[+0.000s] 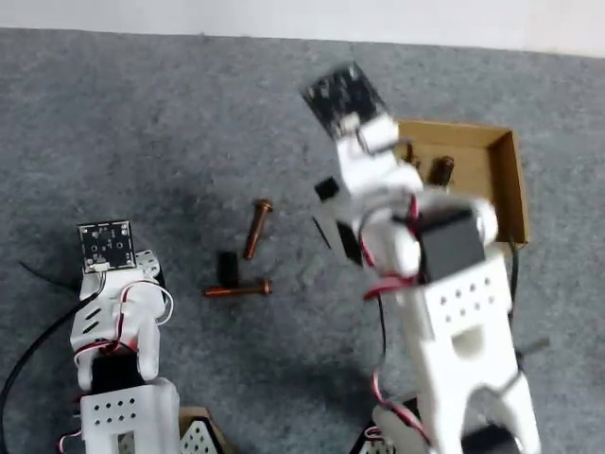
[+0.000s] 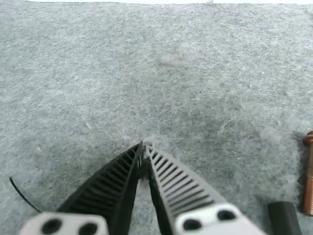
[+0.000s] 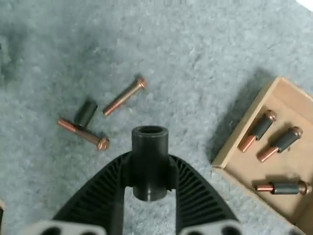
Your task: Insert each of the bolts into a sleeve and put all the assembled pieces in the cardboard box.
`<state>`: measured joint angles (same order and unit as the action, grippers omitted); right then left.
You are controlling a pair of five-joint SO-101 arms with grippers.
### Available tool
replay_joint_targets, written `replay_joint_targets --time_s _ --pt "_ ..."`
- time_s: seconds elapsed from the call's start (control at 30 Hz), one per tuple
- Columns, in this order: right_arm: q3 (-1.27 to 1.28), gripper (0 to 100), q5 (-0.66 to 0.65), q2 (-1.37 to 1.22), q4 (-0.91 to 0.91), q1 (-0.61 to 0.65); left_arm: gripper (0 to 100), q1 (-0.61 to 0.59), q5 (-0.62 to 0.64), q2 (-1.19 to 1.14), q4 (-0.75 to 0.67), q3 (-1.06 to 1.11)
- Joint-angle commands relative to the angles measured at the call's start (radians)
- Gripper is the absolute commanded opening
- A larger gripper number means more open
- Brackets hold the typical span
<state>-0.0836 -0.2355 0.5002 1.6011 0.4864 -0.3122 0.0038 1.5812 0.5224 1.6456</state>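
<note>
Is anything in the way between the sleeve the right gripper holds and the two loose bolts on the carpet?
Nothing visible. Bare carpet separates the held sleeve in the right gripper from one bolt and the other bolt; the spare sleeve lies between them, off both paths.

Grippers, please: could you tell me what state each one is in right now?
Left gripper: closed, empty.
Right gripper: closed on a black sleeve.

Tips pressed together, the left gripper (image 2: 144,152) hangs over grey carpet (image 2: 146,73), bolt (image 2: 308,176) and sleeve (image 2: 284,219) at the frame's edge.
</note>
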Motion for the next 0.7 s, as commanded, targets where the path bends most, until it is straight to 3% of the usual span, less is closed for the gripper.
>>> replay_joint_targets --time_s 0.0,0.4,0.67 --pt "0.458 0.5 0.005 0.3 -0.245 -0.013 1 0.016 -0.005 0.013 -0.02 -0.005" --pt "1.349 0.5 0.009 0.831 -0.748 -0.013 1 0.019 -0.04 0.013 -0.02 -0.004" --pt "1.581 0.5 0.009 1.142 -0.783 -0.117 1 0.03 -0.04 0.013 -0.02 -0.004"
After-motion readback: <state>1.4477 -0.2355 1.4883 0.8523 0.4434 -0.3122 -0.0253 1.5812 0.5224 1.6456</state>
